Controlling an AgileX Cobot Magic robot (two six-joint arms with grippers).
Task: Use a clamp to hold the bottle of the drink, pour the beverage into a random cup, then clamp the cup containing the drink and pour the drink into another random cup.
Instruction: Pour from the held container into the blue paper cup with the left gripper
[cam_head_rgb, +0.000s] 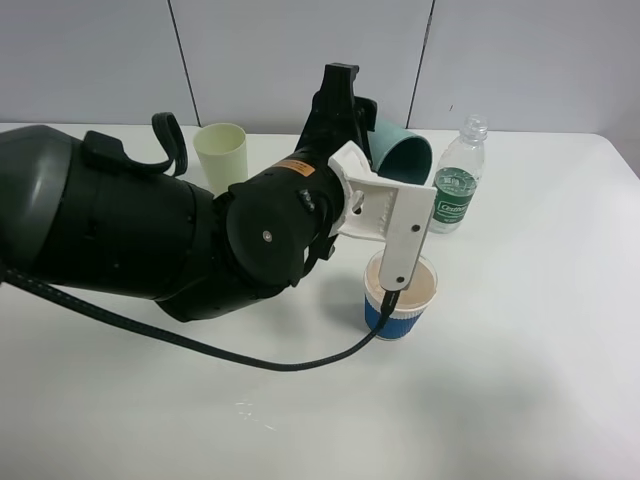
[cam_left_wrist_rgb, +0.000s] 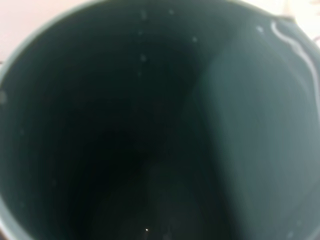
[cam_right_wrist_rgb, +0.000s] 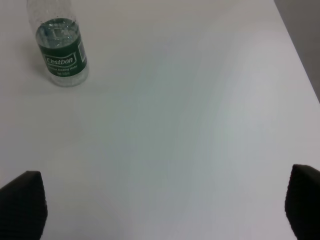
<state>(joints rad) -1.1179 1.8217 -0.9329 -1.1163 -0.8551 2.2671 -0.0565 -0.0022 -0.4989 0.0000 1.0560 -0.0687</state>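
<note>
Second pour under way, by the look of it. Left gripper (cam_head_rgb: 375, 150) clenched on the teal tumbler (cam_head_rgb: 404, 152), raised off the white table (cam_head_rgb: 520, 330) and tipped far over, long axis lying nearly level, mouth turned toward the arm; fingertips themselves hidden behind the wrist. Left wrist view filled by the tumbler's dark green inside (cam_left_wrist_rgb: 150, 130), droplets on the wall, no pooled liquid discernible. Blue-sleeved cup (cam_head_rgb: 400, 296) upright near the table's middle, below and on the near side of the tumbler, partly hidden by the white camera bracket (cam_head_rgb: 395, 215). Whether the tumbler's lip sits over the cup's mouth: cannot tell. Key relation for the coming move: receiving cup straight down and slightly nearer from the held tumbler, well within the left arm's reach.

Water bottle (cam_head_rgb: 458, 176) upright just beside the tumbler toward the right edge, close enough to be clipped on a swing that way. Pale yellow-green cup (cam_head_rgb: 221, 152) upright near the far edge, apart from the action. Right gripper (cam_right_wrist_rgb: 160, 210) spread wide, holding nothing, over bare table with the bottle (cam_right_wrist_rgb: 59, 50) ahead of it. Open room along the near edge and right side.
</note>
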